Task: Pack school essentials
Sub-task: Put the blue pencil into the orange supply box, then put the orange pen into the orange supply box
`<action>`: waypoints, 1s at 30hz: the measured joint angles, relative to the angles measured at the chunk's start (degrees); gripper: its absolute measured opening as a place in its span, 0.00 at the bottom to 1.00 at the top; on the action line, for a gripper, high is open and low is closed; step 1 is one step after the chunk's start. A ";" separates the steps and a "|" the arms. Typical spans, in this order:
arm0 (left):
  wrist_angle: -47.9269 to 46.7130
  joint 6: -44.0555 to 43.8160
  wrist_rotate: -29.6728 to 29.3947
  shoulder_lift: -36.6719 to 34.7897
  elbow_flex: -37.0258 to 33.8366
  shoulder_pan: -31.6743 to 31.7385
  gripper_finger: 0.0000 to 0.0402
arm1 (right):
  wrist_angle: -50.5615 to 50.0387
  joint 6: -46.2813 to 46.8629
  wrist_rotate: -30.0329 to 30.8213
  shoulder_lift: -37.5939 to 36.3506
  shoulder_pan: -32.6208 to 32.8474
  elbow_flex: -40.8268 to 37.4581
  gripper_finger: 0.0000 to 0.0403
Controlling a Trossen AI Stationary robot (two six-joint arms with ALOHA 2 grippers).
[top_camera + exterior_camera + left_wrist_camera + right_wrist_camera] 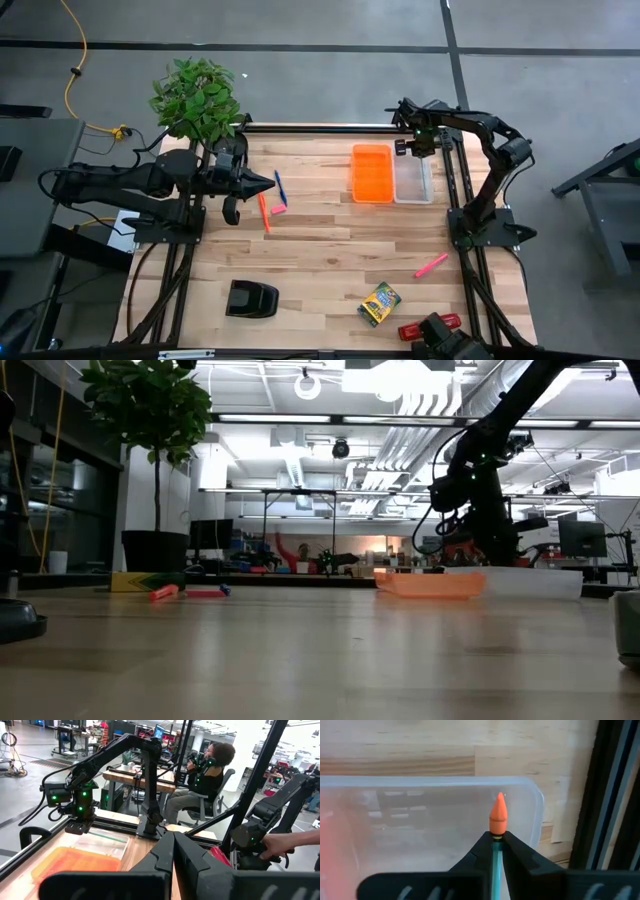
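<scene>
**Right arm holds a pencil over the clear box**

From above, the right gripper hangs over the clear box, which sits beside the orange lid at the table's far side. The left gripper hovers, fingers together, near the orange pen, blue pen and eraser. A pink pen and crayon box lie nearer, on the right.

At table height, the orange lid shows far off.

Through the right wrist camera, the fingers pinch a green pencil with an orange tip, above the clear box.
</scene>
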 joint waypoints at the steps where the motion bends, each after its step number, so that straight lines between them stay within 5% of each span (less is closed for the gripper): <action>1: 0.02 0.00 0.00 0.00 0.00 0.00 0.00 | -0.18 0.31 0.00 0.00 0.00 0.00 0.07; 13: -0.02 0.02 0.01 0.00 0.00 0.00 0.00 | -1.81 -1.60 1.43 -0.84 0.17 0.61 0.28; 19: -0.20 0.02 0.00 -0.02 0.00 0.00 0.00 | 0.30 -8.86 0.67 -9.39 1.34 1.97 0.31; 24: -0.20 0.04 -0.53 -0.02 0.00 0.02 0.00 | 11.94 -13.31 -5.58 -23.31 5.54 -2.73 0.31; 30: -0.20 0.07 -0.96 -0.02 0.00 0.02 0.00 | 39.79 -5.77 -17.71 -40.87 16.30 -16.99 0.31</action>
